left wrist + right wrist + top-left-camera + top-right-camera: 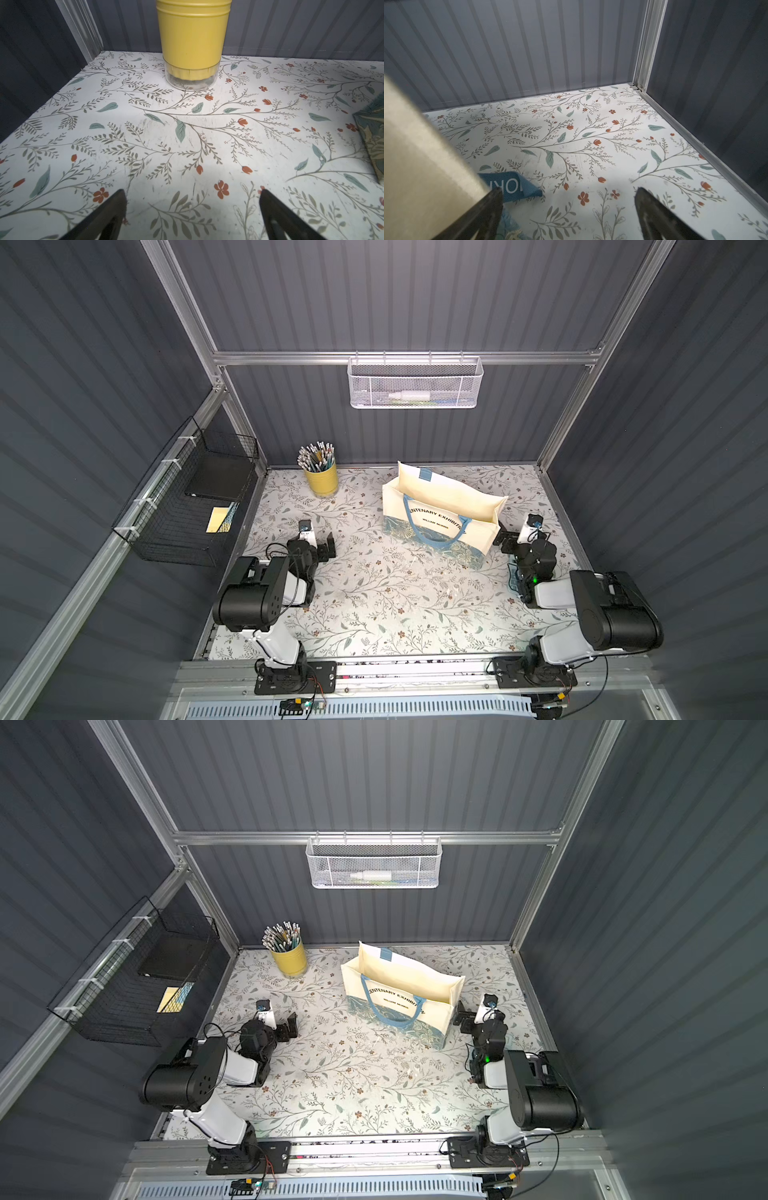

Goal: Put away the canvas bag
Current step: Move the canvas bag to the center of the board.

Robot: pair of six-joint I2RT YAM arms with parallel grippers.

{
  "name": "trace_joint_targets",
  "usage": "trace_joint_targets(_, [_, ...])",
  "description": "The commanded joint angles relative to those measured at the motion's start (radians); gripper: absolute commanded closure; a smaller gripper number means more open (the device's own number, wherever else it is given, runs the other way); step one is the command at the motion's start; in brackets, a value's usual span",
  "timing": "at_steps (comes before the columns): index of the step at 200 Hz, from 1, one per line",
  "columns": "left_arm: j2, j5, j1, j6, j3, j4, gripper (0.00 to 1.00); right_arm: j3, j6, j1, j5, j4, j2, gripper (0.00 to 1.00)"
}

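The canvas bag [440, 510] [399, 986] stands upright and open-mouthed right of the table's middle. It is cream, with a blue handle hanging over its black lettering and a floral bottom band. My right gripper [500, 537] [461, 1015] is open beside the bag's right end. In the right wrist view [569, 189] nothing lies between the jaws; the bag's cream side [421, 155] and a blue label [510, 185] sit right by one finger, and I cannot tell if they touch. My left gripper [328, 545] [291, 1027] [192, 192] is open and empty, well left of the bag, whose floral corner [372, 141] shows.
A yellow pencil cup [321, 479] [289, 957] [193, 35] stands at the back left, ahead of the left gripper. A white mesh basket [415, 383] hangs on the back rail. A black wire basket [187, 506] hangs on the left wall. Walls enclose three sides.
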State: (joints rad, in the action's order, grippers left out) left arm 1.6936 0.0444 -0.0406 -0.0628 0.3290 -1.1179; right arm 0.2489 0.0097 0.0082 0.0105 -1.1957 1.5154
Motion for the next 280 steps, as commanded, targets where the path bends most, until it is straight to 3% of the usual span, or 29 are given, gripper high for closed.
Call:
trace_joint_targets(1, [0.006, -0.009, -0.003, 0.017, 0.016, 0.02, 0.01, 0.003, -0.01, 0.005, -0.009, -0.006, 0.002, 0.01])
trace_joint_targets(219, [0.002, -0.006, -0.003, 0.016, 0.012, 0.014, 0.0, 0.018, -0.001, 0.004, 0.014, -0.009, -0.016, 0.01])
trace_joint_targets(231, [-0.024, -0.015, -0.005, 0.039, 0.037, 0.075, 0.0, 0.065, 0.009, 0.004, 0.024, 0.118, -0.061, 0.01])
trace_joint_targets(261, [-0.085, 0.0, -0.031, 0.016, 0.257, 0.531, 0.0, 0.32, 0.106, 0.005, 0.114, 0.663, -0.123, 0.01])
trace_joint_targets(280, [-0.144, -0.055, -0.048, 0.014, 0.309, 0.617, 0.0, 0.437, 0.153, 0.005, 0.152, 0.869, -0.127, 0.01])
